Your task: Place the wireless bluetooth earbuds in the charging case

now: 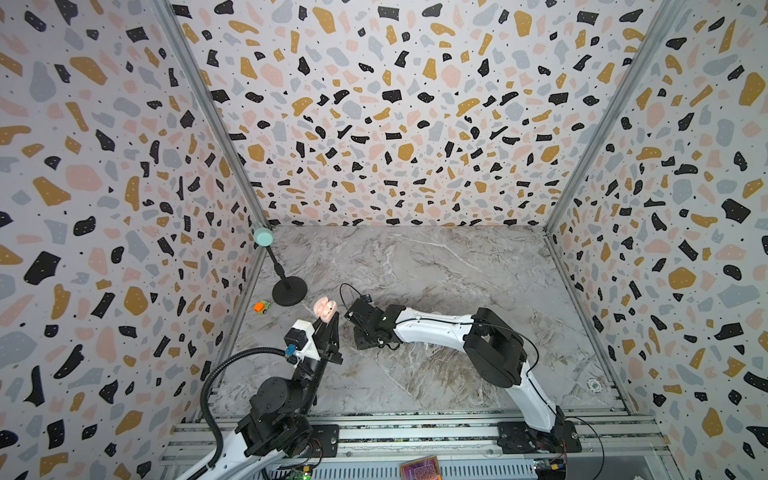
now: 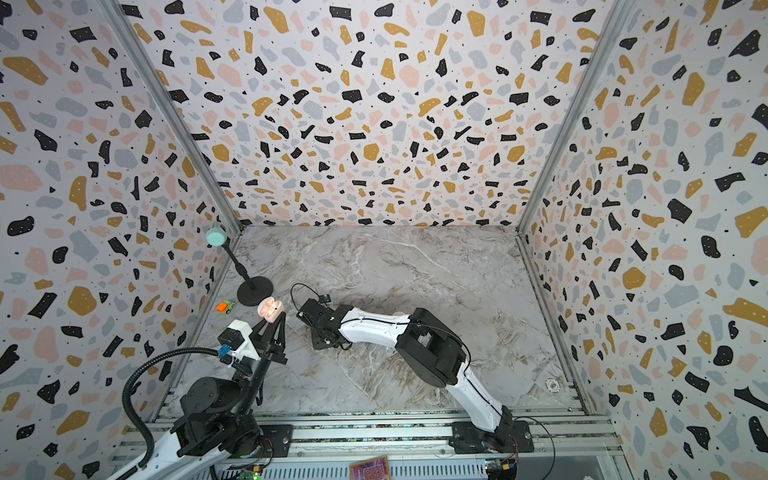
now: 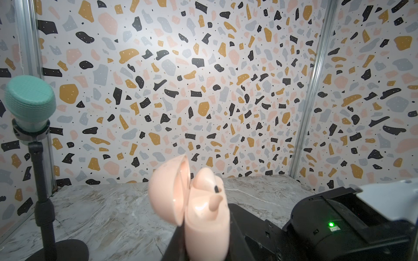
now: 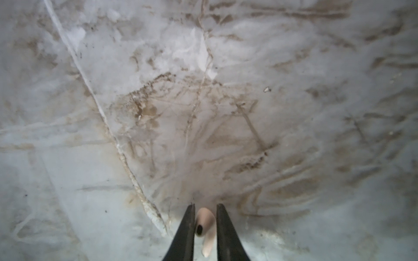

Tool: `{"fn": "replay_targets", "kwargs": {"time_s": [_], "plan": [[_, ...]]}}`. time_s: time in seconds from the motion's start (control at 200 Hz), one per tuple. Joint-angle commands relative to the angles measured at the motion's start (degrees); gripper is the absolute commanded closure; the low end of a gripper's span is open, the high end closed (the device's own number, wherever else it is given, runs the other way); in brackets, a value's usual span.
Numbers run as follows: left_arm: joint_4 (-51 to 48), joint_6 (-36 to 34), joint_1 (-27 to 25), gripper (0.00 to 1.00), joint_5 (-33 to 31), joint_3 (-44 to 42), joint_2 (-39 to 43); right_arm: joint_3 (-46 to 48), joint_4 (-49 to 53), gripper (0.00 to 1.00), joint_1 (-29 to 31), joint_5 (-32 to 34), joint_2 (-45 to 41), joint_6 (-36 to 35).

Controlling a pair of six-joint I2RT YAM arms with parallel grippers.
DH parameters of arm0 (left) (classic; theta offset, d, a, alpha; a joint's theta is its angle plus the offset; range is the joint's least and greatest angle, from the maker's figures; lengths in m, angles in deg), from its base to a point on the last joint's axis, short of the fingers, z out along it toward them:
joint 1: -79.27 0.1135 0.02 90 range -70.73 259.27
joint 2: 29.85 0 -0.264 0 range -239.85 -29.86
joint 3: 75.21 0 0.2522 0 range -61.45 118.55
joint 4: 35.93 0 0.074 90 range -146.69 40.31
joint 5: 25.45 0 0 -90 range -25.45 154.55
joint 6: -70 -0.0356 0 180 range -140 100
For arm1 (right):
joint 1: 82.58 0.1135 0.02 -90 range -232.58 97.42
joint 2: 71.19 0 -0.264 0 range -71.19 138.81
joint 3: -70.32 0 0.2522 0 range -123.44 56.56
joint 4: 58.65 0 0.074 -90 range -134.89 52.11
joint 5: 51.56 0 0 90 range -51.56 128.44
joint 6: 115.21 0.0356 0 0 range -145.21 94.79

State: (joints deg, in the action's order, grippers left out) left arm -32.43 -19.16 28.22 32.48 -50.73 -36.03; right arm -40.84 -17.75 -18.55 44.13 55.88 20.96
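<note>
– Pink plastic case, lid open, 1 earbud seated: location?
– Aloft, pinched in left gripper
– And loose earbud?
– Above marble table, inside right gripper, jaws narrow around it, holding it. Probably light, slick, rigid; take by stem. Room: terrazzo walls on 3 sides; stand by left wall

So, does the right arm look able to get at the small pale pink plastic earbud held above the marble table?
Probably yes: the right gripper has a finger on either side of the small pale pink plastic earbud, nothing between. It already grips it.
</note>
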Motion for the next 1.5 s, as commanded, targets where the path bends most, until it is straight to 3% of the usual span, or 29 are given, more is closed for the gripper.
{"fn": "replay_targets", "kwargs": {"time_s": [0.0,0.395,0.966,1.141,1.492], "plan": [[2.87,-0.49,0.38,1.0,-0.03,-0.5,0.46,-1.86,2.44,0.81,0.39,1.2,0.22,-0.89],[2.87,-0.49,0.43,1.0,-0.01,-0.5,0.2,-0.27,2.89,0.88,0.97,2.84,-1.05,-2.26],[2.96,-0.28,0.68,1.0,0.26,-0.5,-0.04,12.26,-3.13,0.89,1.82,5.99,-9.29,-2.66],[3.02,-0.27,0.67,1.0,0.26,-0.5,-0.02,16.35,-8.08,0.83,1.97,4.48,-12.49,-4.65],[2.96,-0.23,0.75,1.0,0.25,-0.53,0.1,17.81,-8.8,0.76,1.96,2.6,-15.18,-4.95]]}}
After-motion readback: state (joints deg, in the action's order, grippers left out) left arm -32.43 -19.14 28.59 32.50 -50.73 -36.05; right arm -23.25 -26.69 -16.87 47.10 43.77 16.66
